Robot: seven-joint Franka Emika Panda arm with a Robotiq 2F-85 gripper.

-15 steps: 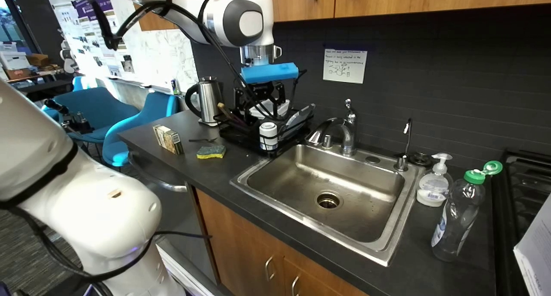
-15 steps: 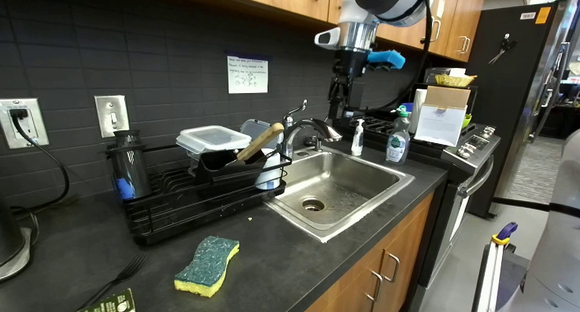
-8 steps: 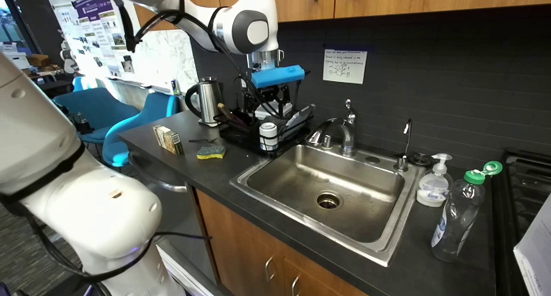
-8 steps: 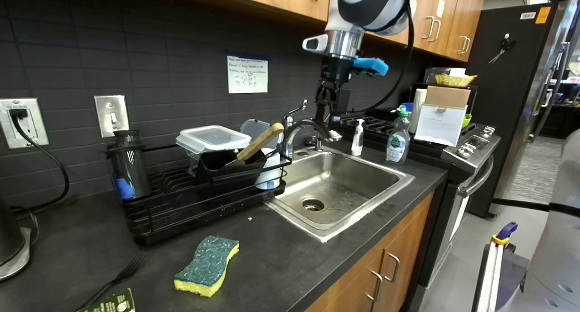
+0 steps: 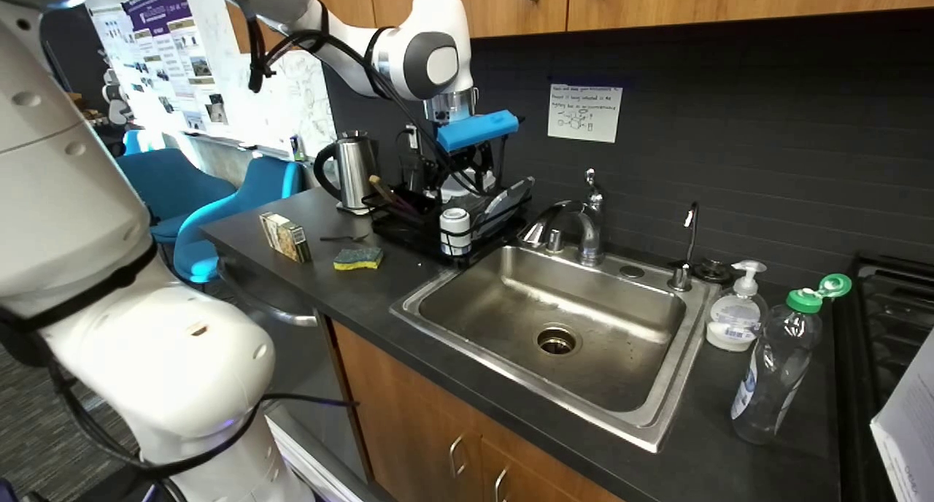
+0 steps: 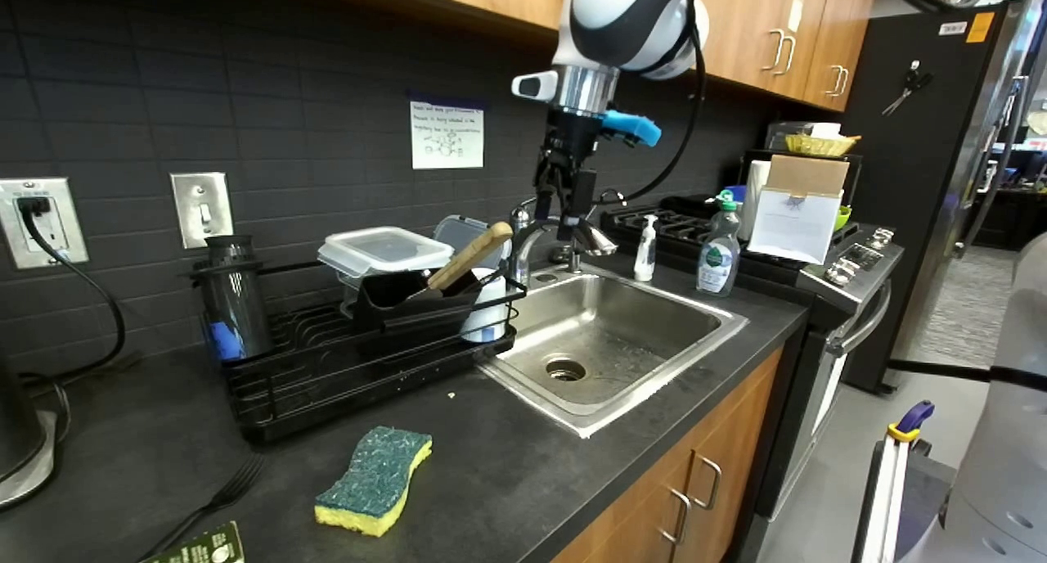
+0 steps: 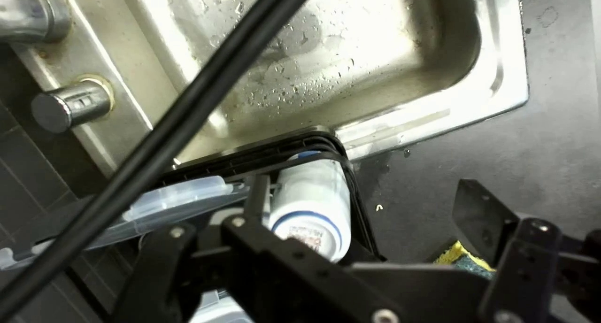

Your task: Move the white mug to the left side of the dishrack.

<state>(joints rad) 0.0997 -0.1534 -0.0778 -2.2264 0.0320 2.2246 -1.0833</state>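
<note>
The white mug [image 7: 310, 196] stands upside down, blue-ringed base up, in the corner of the dishrack [image 6: 368, 391] beside the sink. Both exterior views show it there, partly behind the rack's wire in one of them [image 5: 455, 230]. My gripper [image 7: 371, 205] is spread wide above it, nothing held. In the wrist view one finger [image 7: 257, 196] lies alongside the mug, while the opposite finger [image 7: 483, 215] is over the countertop. An exterior view has the gripper [image 6: 564, 215] higher than the mug, overlapping the faucet in the picture.
The rack also holds a clear lidded container [image 6: 384, 250], a wooden-handled utensil [image 6: 472, 254] and a dark tumbler [image 6: 237, 309]. The faucet [image 5: 592, 221] rises behind the steel sink [image 5: 606, 312]. A sponge [image 6: 376, 477] lies on the counter; a metal kettle [image 5: 356, 168] stands past the rack.
The arm has come lower and nearer to the mug's end of the rack, moving left in an exterior view. Its jaws look unchanged, and the mug and rack have not moved.
</note>
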